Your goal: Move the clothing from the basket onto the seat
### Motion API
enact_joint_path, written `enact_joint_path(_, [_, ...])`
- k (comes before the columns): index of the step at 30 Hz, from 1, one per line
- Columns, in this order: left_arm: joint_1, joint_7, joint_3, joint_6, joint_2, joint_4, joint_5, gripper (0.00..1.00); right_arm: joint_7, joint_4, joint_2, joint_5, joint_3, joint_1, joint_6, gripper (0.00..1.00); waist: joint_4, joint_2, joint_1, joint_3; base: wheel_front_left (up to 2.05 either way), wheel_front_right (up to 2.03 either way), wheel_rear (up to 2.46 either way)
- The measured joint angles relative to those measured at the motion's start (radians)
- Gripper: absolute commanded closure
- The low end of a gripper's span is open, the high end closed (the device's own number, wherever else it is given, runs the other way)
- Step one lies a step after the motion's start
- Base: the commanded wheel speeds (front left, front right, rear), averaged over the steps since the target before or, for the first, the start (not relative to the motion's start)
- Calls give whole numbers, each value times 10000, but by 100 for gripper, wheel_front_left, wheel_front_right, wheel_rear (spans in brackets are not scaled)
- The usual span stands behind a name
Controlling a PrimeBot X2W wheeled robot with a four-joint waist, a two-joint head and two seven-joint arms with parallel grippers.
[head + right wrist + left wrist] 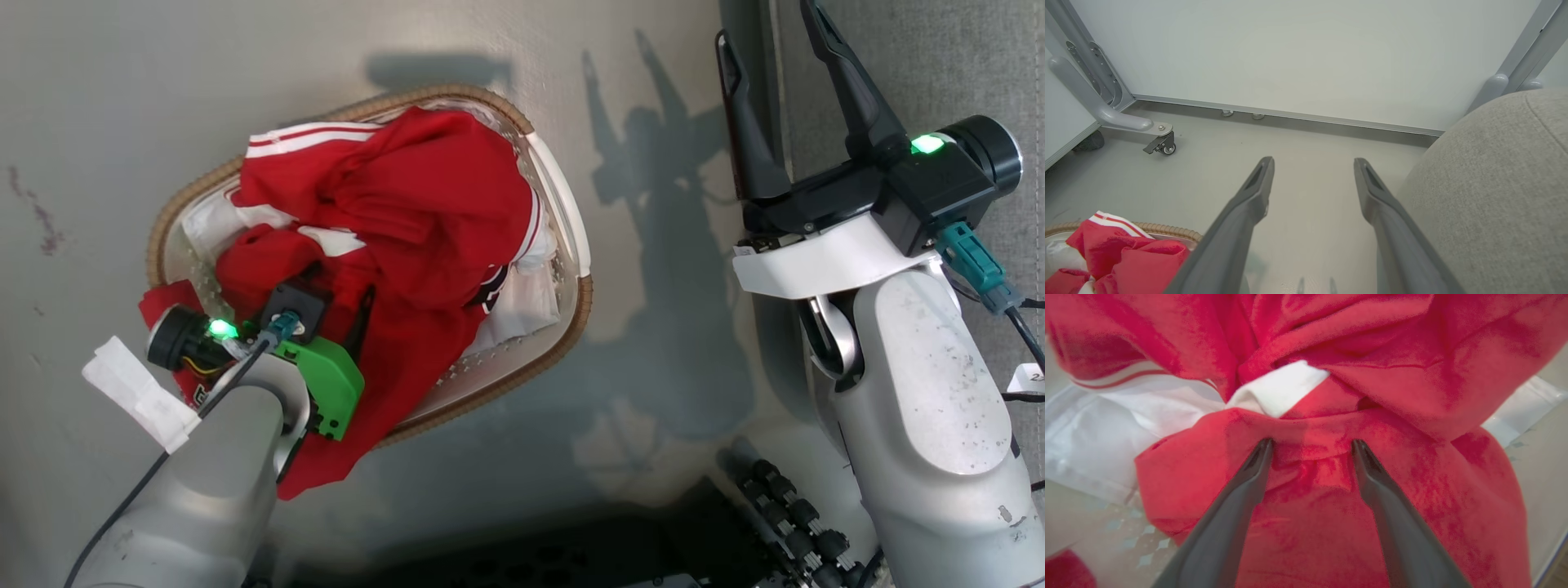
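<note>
The right forearm point(922, 408) is a pale grey shell flecked with dark specks, capped by a white collar point(824, 265). Its black wrist block point(939, 184) carries a green light point(927, 144) and a teal plug point(976, 265) on a dark cable point(1024, 327). The left wrist point(261, 388) wears a bright green bracket point(326, 380). The long dark fingers point(853, 90) taper to points.

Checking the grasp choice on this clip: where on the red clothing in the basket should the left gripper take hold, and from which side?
Probably the raised fold of the clothing just below the white trim, which the open left gripper straddles. Come straight down from above: the fabric is heaped in the basket, and that ridge bunches up enough to pinch.
</note>
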Motion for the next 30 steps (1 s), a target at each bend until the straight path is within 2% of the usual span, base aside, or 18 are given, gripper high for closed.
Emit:
enact_joint_path(7, [-459,-2,-587,2,-88,667,-564,0,0,-173,0,54,-54,-4,0,0,-159,0,-1,472,0,0,0])
enact_joint_path(8, [-496,-2,-665,2,-119,713,-696,33,0,-176,4,54,-96,-2,0,0,-150,0,-1,506,0,0,0])
enact_joint_path(9, [-533,-2,-775,2,-144,719,-813,85,2,-173,0,50,-142,7,0,0,-126,0,-1,519,0,0,0])
enact_joint_path(10, [-561,0,-851,2,-161,711,-911,100,0,-165,2,44,-165,10,0,0,-105,0,-1,515,0,0,0])
enact_joint_path(20, [-57,2,-802,2,-104,-207,-1208,100,2,316,6,23,-21,-42,0,0,77,0,-1,-300,0,0,0])
enact_joint_path(30, [1303,2,-13,2,-219,-771,-1078,100,0,961,6,234,163,474,0,0,118,0,-2,-2003,0,0,0])
